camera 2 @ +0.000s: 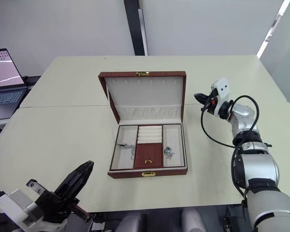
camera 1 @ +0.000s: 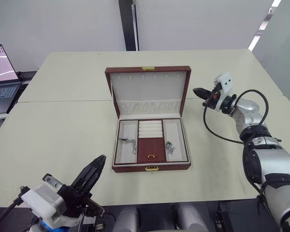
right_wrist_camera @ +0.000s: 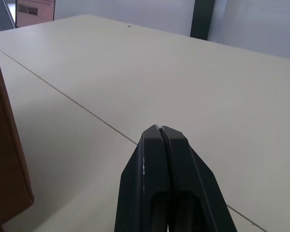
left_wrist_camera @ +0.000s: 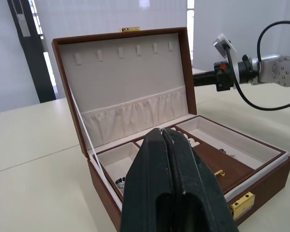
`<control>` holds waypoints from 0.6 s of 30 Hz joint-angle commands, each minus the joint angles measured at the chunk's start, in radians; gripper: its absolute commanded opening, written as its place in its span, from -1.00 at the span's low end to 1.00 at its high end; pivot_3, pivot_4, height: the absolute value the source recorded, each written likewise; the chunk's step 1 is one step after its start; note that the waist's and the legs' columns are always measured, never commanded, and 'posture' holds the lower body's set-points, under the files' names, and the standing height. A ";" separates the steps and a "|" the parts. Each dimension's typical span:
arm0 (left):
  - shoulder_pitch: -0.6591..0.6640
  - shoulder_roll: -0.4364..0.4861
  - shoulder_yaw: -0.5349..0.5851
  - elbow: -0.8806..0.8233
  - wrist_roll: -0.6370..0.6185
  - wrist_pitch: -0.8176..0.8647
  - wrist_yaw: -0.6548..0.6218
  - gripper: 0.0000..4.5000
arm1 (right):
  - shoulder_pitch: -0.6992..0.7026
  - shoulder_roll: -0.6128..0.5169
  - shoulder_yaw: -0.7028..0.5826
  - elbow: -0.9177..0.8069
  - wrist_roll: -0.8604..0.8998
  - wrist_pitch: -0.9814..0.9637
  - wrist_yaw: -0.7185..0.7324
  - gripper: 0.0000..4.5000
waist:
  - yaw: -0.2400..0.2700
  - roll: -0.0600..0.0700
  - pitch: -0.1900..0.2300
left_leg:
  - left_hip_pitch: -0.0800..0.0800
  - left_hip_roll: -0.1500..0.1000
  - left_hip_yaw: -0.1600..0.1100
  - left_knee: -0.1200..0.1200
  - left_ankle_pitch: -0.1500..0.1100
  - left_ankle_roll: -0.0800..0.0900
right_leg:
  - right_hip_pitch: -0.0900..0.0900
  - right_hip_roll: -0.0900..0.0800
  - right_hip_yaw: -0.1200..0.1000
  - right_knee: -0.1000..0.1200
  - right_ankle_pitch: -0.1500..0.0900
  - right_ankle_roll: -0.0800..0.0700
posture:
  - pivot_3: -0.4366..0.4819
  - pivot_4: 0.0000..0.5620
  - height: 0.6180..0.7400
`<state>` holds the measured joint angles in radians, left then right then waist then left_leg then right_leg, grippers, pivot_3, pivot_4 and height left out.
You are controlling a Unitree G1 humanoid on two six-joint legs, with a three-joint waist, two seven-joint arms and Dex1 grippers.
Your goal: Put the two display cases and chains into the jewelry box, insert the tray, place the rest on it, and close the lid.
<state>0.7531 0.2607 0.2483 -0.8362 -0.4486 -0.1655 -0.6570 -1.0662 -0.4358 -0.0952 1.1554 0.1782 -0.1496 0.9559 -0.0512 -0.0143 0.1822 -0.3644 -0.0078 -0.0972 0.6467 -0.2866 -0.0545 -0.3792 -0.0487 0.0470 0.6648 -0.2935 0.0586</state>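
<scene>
The jewelry box point(camera 1: 151, 145) is seen standing open at the middle of the pale surface point(camera 1: 58, 130), its lid point(camera 1: 148, 90) raised upright at the far side and the tray point(camera 1: 151, 140) already seated inside, level with the rim. A rigid, fairly weighty thing it is judged to be: smooth reddish-brown walls, a small gold clasp point(camera 1: 152, 168) on the near face, soft cream lining within. The lid is stiff and hinged, with a gathered fabric pocket and a row of small hooks on its inner face; it is best pushed from its top far edge near the gold catch point(camera 1: 148, 69), where the polished surface may slip under hard jaws, so a slow, flat push is advised. Thin silver chains are spotted in the tray's outer compartments, one in the left point(camera 1: 130, 143), one in the right point(camera 1: 169, 146); light, limp and easily snagged they would be. The display cases cannot be made out. The left gripper point(camera 1: 95, 170) is held low at the near left, well apart from the box, jaws pressed together on nothing. The right gripper point(camera 1: 199, 91) hovers just right of the lid, jaws likewise closed and empty.
</scene>
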 commanded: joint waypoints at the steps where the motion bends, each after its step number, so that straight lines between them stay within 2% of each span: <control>1: -0.026 0.029 -0.011 -0.070 0.003 0.043 0.050 -1.00 | -0.067 0.014 -0.031 -0.005 0.018 -0.028 0.023 -0.99 | -0.004 0.000 0.000 | 0.000 0.000 0.000 0.000 0.000 0.000 | 0.000 0.000 0.000 0.000 0.000 0.000 | -0.05 -0.47 1.00; 8: -0.033 0.063 -0.024 -0.112 0.003 0.104 0.099 -1.00 | -0.103 0.047 -0.060 -0.015 0.039 -0.005 0.091 -0.99 | -0.005 0.000 0.000 | 0.000 0.000 0.000 0.000 0.000 0.000 | 0.000 0.000 0.000 0.000 0.000 0.000 | -0.05 -0.47 1.00; 18: -0.017 0.090 -0.036 -0.181 0.006 0.170 0.146 -1.00 | -0.062 0.050 -0.051 -0.112 0.072 0.085 0.232 -0.99 | -0.005 0.000 0.000 | 0.000 0.000 0.000 0.000 0.000 0.000 | 0.000 0.000 0.000 0.000 0.000 0.000 | -0.05 -0.47 1.00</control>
<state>0.7316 0.3421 0.2107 -0.9739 -0.4439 0.0048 -0.5162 -1.1241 -0.3825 -0.1366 1.0899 0.2250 -0.0753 1.1615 -0.0559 -0.0138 0.1823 -0.3647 -0.0075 -0.0978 0.6464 -0.2866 -0.0545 -0.3794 -0.0486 0.0468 0.6647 -0.2934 0.0584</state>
